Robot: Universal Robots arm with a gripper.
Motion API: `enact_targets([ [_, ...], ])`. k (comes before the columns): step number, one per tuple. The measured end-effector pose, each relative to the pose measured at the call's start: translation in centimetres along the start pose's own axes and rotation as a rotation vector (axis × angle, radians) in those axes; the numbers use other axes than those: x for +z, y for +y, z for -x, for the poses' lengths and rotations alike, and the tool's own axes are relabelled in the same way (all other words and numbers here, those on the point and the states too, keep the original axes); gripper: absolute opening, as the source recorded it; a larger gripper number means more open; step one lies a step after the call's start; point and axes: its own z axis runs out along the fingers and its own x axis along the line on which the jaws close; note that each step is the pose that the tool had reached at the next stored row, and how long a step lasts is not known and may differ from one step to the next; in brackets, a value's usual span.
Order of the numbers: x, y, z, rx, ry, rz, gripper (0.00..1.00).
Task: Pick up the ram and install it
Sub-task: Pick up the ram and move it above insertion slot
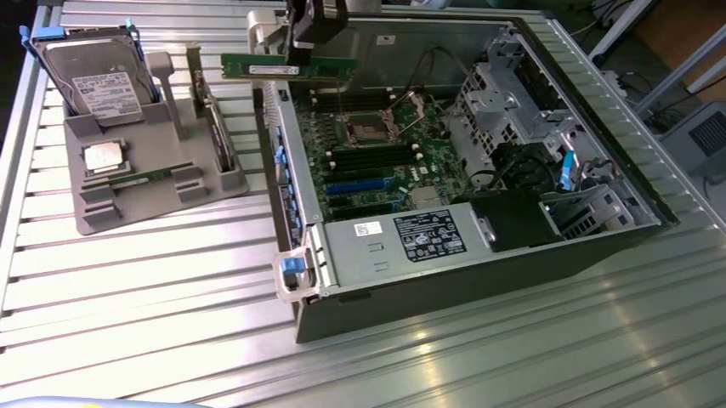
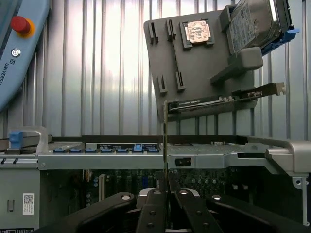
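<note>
The ram is a slim green stick hanging level in the air, with my gripper shut on its middle. It hovers over the open computer case's rim, at the case's back corner on the exterior view's left, just short of the motherboard. The black memory slots lie lower and nearer the camera. In the wrist view the ram appears edge-on as a thin strip rising from my gripper, above the case wall.
On the exterior view's left a grey holder carries a hard drive, a silver CPU chip and a second green stick. Cables and a drive cage crowd the case. The wrist view includes a pendant with a red button.
</note>
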Motion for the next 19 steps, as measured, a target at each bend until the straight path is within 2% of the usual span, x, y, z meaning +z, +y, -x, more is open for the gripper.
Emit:
enact_targets([
  [5, -0.09, -0.82, 0.0, 0.000, 0.0000, 0.0014, 0.13],
  [19, -0.47, -4.29, 0.0, 0.000, 0.0000, 0.0081, 0.13],
])
